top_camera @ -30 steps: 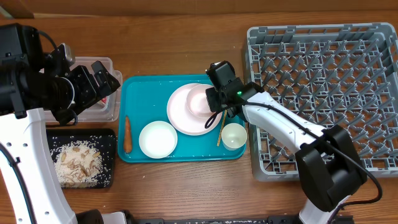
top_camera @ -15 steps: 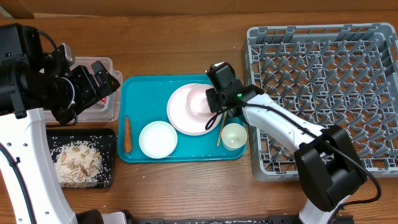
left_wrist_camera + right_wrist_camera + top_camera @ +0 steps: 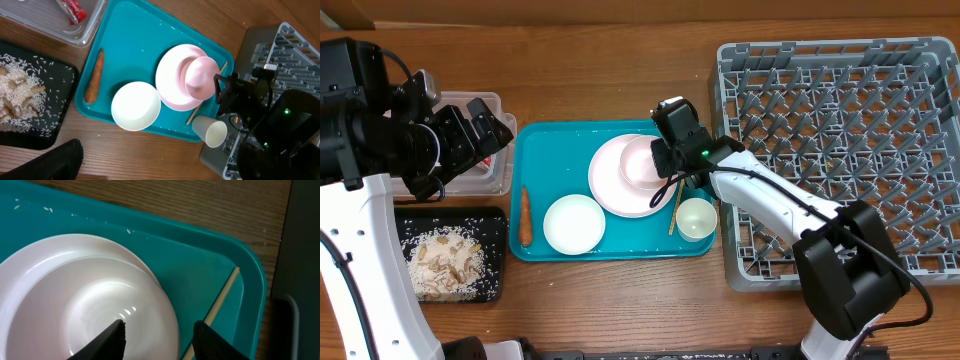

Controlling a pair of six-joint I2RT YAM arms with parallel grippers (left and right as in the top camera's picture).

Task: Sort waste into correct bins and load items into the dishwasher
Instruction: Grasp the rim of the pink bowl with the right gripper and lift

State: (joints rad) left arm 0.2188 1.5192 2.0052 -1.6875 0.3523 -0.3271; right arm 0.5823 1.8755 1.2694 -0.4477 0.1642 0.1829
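Overhead, the right tool (image 3: 663, 160) hung over the bowl (image 3: 642, 165) sitting on the pinkish plate (image 3: 605, 187) in the teal tray (image 3: 555, 150). The left tool (image 3: 485, 128), fingers wide apart and empty, hovered above the clear tub (image 3: 490, 180). A second bowl (image 3: 573, 223), a cup (image 3: 696, 218) and a chopstick (image 3: 673, 212) shared the tray, and the grey dish rack (image 3: 840, 150) stood to its right on the desk (image 3: 620, 60). The left wrist view showed a red-and-white wrapper (image 3: 72, 10) in the tub and rice scraps (image 3: 20, 85) in the black tray (image 3: 62, 115). In the right wrist view, the right tool's fingers (image 3: 112, 340) stood apart astride the bowl's rim, not clamped.
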